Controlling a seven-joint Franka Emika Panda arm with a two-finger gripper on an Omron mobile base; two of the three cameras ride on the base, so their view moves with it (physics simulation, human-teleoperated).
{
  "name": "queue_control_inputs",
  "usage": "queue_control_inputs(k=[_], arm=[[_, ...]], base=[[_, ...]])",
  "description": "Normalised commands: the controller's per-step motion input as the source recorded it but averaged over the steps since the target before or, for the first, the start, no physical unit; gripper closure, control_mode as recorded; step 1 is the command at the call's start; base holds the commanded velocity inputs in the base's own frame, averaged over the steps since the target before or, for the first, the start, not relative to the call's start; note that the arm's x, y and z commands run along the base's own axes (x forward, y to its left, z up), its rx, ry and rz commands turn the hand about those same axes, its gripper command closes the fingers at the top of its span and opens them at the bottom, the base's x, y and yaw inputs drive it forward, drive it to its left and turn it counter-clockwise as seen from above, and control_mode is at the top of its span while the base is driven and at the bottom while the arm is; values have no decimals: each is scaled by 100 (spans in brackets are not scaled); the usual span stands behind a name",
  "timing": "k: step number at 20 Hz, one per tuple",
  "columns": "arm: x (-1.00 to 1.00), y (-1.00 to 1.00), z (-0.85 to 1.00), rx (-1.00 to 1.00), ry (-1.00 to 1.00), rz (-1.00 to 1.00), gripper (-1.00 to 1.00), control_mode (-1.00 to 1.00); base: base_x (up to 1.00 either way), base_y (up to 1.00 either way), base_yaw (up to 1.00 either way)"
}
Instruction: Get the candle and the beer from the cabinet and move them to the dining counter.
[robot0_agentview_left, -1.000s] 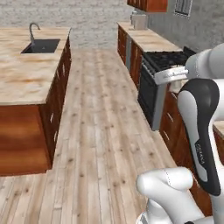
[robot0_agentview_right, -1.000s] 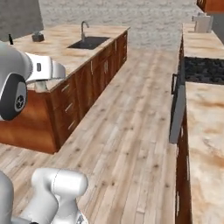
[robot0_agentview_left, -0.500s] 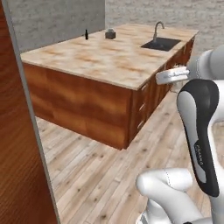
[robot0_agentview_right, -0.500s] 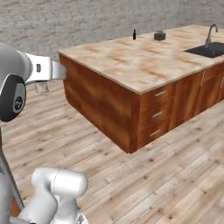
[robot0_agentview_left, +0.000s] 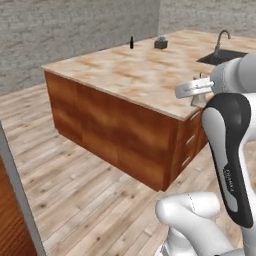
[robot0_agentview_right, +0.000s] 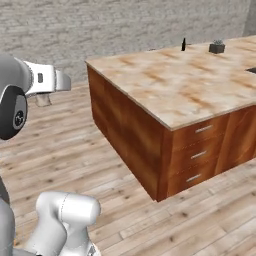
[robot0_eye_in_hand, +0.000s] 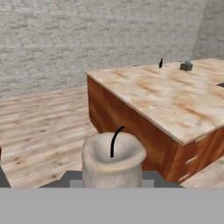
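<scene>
**Candle carried in the hand beside the dining counter**

In the hand view, the candle (robot0_eye_in_hand: 113, 159), a pale stubby cylinder with a curved black wick, stands upright at the bottom centre, right where the fingertips rise; the fingers themselves show at either side of its base, so the gripper (robot0_eye_in_hand: 113, 183) appears closed on its lower body. In the left base view the candle (robot0_agentview_left: 198, 99) shows as a pale stub just below the white hand, level with the near edge of the dining counter (robot0_agentview_left: 145, 75). In the right base view the candle (robot0_agentview_right: 43, 99) hangs below the hand, over the wooden floor (robot0_agentview_right: 75, 145), well apart from the counter. To the right, far across the marble top, stand the dark beer (robot0_agentview_right: 183, 44) and a small grey object (robot0_agentview_right: 216, 47).
</scene>
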Motion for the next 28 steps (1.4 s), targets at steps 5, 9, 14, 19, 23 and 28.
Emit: queue_control_inputs(k=[5,9,14,19,23,28], arm=[[0,0,0,0,0,0,100,100],[0,0,0,0,0,0,100,100],[0,0,0,0,0,0,100,100],[0,0,0,0,0,0,100,100],[0,0,0,0,0,0,100,100],[0,0,0,0,0,0,100,100]], base=[[100,-6,32],[100,-3,61],[96,-5,58],[75,-7,69],[99,1,10],[100,-14,4]])
